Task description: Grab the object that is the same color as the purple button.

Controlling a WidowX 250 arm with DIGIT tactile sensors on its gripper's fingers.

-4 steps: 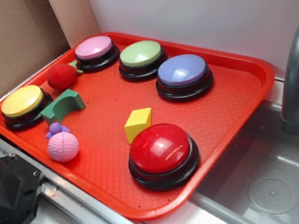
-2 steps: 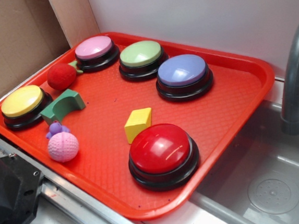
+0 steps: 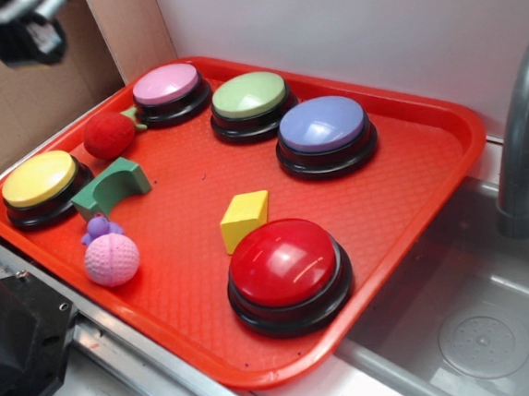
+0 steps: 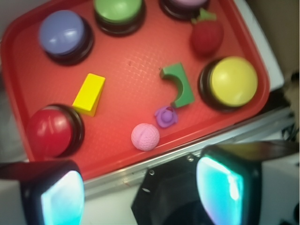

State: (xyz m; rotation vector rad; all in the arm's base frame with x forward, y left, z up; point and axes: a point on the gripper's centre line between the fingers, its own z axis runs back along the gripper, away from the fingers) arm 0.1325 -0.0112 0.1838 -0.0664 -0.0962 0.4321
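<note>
Red plastic tray (image 3: pixel 426 137), dimpled surface, raised rim; carries all items and stands beside a grey sink (image 3: pixel 480 327) with a curved tap (image 3: pixel 523 138).

Buttons, dome-topped on black bases: purple button (image 3: pixel 323 123), smooth periwinkle cap, far side of the tray; green button (image 3: pixel 249 95) and pink-topped button (image 3: pixel 167 84) in the same row; yellow button (image 3: pixel 39 179) at the left edge; red button (image 3: pixel 284 263), glossy, nearest the sink corner.

Loose pieces: yellow block (image 3: pixel 245 218), wedge-like, just beside the red button; green arch block (image 3: pixel 111 186), lying flat; red fuzzy strawberry (image 3: pixel 109 135) with a green leaf; pink ball (image 3: pixel 111 259), textured like a golf ball.

The object (image 4: pixel 165 116): small lavender toy, lumpy with rounded knobs, apparently soft rubber. It lies on the tray near the front rim, between the arch block and the pink ball, touching or nearly touching the ball. Colour matches the purple button, hence judged the target.

Hand (image 4: pixel 140 187): high above the front edge of the tray, fingers spread wide, nothing held. The two pale-padded fingers (image 4: pixel 61 197) frame the lower wrist view. Placement reads as an overview pose before descent; crowding by the ball calls for a narrow approach.
</note>
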